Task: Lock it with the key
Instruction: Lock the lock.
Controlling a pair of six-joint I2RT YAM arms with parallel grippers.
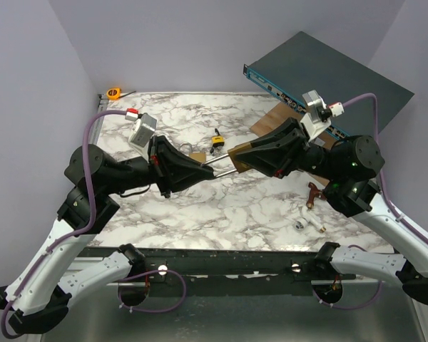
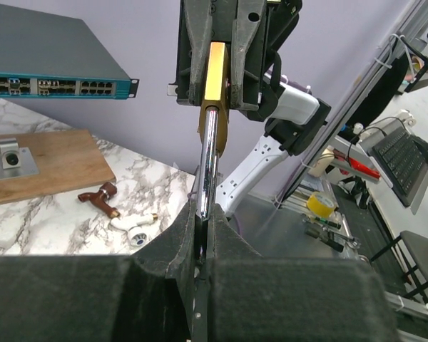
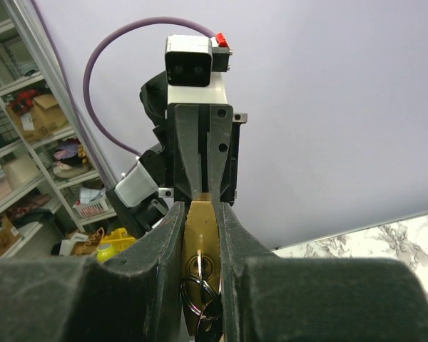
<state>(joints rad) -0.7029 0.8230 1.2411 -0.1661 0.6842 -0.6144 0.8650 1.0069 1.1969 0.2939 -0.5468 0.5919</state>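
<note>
The padlock (image 1: 235, 157) is up in the air over the marble table (image 1: 200, 206), held between the two arms. It is not touching the table.

The right gripper (image 1: 238, 159) holds the gold body of the lock. In the right wrist view the gold body sits right between the two black fingers (image 3: 167, 239), and they press on it from both sides. They are only a little way apart, as wide as the lock is thick.

The left gripper (image 1: 201, 169) holds the other end, the long silver bar (image 2: 209, 153) that comes out of the lock. In the left wrist view the bar runs down into the thin gap between the left fingers (image 2: 175, 246) and they are squeezed tight on it.

So the two grippers point at each other, tip to tip, with the lock between them.

A key ring (image 3: 202, 274) with something dark on it hangs at the near end of the gold body, low between the right fingers. I cannot tell if a key is in the keyhole.

On the table behind the arms lies a small lock (image 1: 216, 143), yellow and black. Near the right arm lie a brown tap (image 1: 314, 192) and a small white piece (image 1: 304, 221). At the back right a wooden board (image 1: 269, 121) sits under a flat dark box (image 1: 328, 71).
</note>
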